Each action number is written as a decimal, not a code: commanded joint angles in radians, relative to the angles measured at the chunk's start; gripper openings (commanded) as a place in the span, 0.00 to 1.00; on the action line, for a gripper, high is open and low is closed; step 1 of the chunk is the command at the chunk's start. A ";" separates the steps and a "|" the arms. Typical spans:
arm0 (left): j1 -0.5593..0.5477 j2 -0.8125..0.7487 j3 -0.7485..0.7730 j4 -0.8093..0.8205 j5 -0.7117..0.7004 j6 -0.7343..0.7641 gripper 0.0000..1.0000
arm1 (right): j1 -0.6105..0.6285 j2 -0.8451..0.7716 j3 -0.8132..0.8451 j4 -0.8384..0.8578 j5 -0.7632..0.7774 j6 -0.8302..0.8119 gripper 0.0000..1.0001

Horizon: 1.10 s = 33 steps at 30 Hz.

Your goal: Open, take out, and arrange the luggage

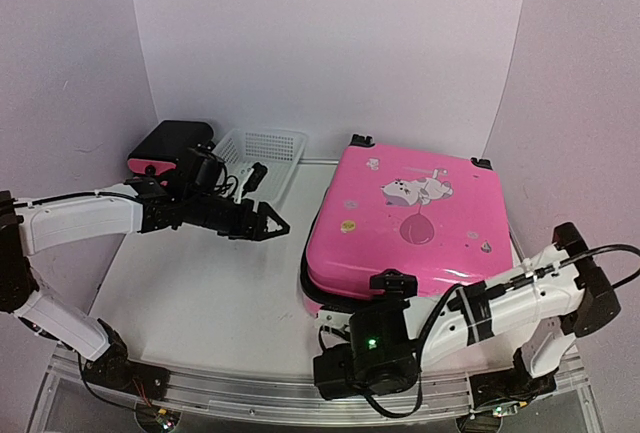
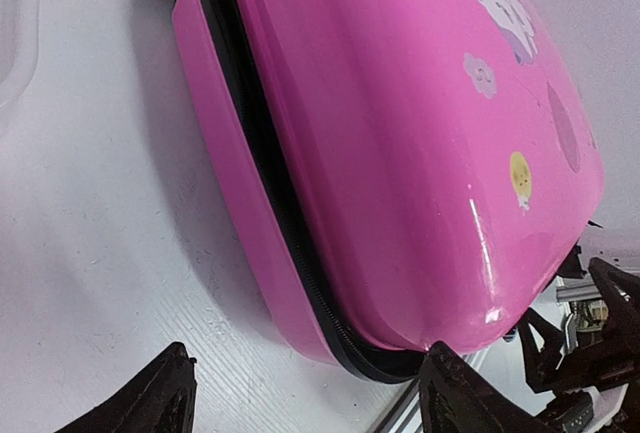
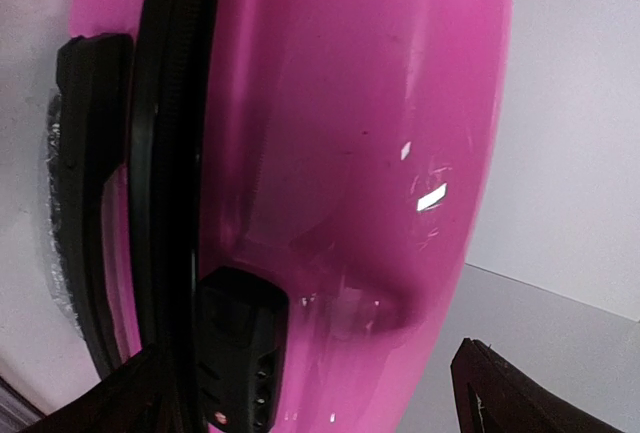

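While the left arm stretches across the left half of the white table [image 1: 200, 293], a small black drawer unit [image 1: 165, 148] with a pink front stands at the far left behind it. Just to the right of that unit sits a white mesh basket [image 1: 262, 145]. The left gripper [image 1: 268, 221] hangs above bare tabletop, nearer than the basket and pointing right at the suitcase. Its fingers stand wide apart with nothing between them, and it is a short way clear of the suitcase's left side.

The luggage [image 1: 410, 233] lies flat on the right half of the table, glossy pink shell up. Its long axis runs near to far, with the far end swung slightly to the right. Its black wheels [image 1: 361, 140] are at the far end, so the wheeled end points away from the arms. A cartoon sticker [image 1: 415, 191] and a few smaller ones face upward. The black zipper band [image 2: 290, 223] runs along the left side between the two pink halves, which sit closed together.

At the near edge of the suitcase, left of centre, the right gripper [image 1: 393, 283] points away from its base toward the shell. In the wrist view its fingers are spread wide, with the rounded pink edge and a black fitting [image 3: 240, 353] on the band between and beyond them. Whether either finger touches the shell I cannot tell.
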 commanded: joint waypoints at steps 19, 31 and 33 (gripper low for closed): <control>-0.175 0.122 -0.126 0.550 0.135 -0.549 0.97 | -0.035 -0.360 0.053 0.413 -0.165 -0.115 0.98; -0.178 0.140 -0.009 0.569 0.241 -0.479 0.93 | -0.035 -0.292 0.083 0.454 -0.364 -0.179 0.81; -0.178 0.151 -0.002 0.571 0.255 -0.479 0.92 | -0.046 -0.305 0.044 0.494 -0.391 -0.155 0.72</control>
